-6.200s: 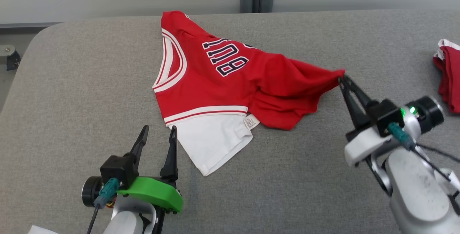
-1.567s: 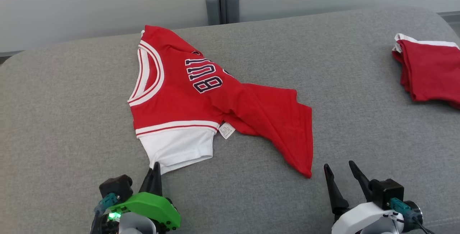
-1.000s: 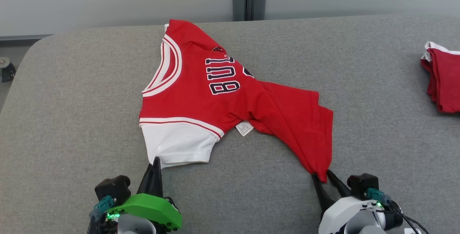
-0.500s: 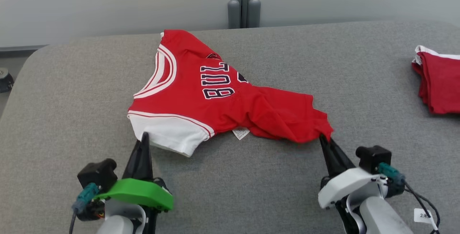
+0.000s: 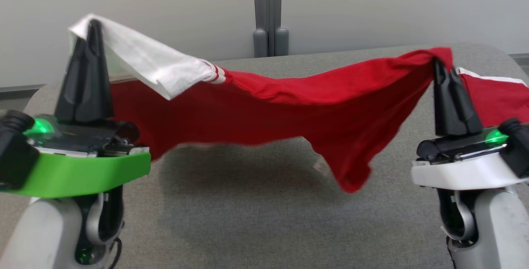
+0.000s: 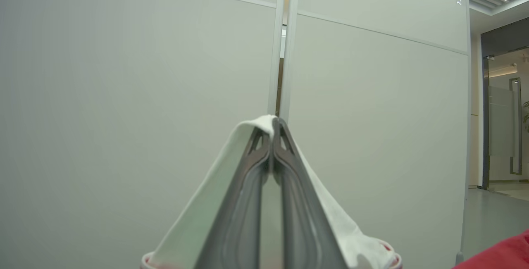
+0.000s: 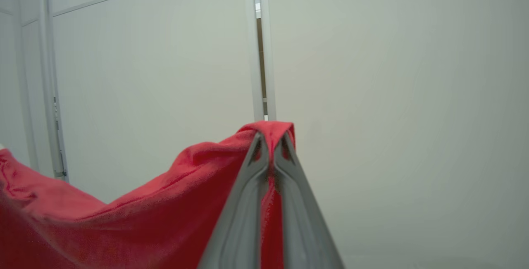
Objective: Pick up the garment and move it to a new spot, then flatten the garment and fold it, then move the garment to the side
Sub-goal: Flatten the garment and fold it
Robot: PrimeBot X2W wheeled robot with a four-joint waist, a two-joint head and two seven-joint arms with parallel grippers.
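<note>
**The grey padded table in front of me**

A grey fabric-covered table (image 5: 248, 227) with rounded far corners spreads out before me. Its far edge runs just in front of a grey post (image 5: 268, 13) at the wall. Well to the right of that post, near the far right corner, a folded red pile (image 5: 496, 99) with a white edge lies on the fabric. On my side of the post, a soft shadow (image 5: 231, 165) darkens the middle of the surface.

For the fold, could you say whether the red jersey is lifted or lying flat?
Lifted: the jersey hangs above the table between the left gripper and right gripper.
</note>
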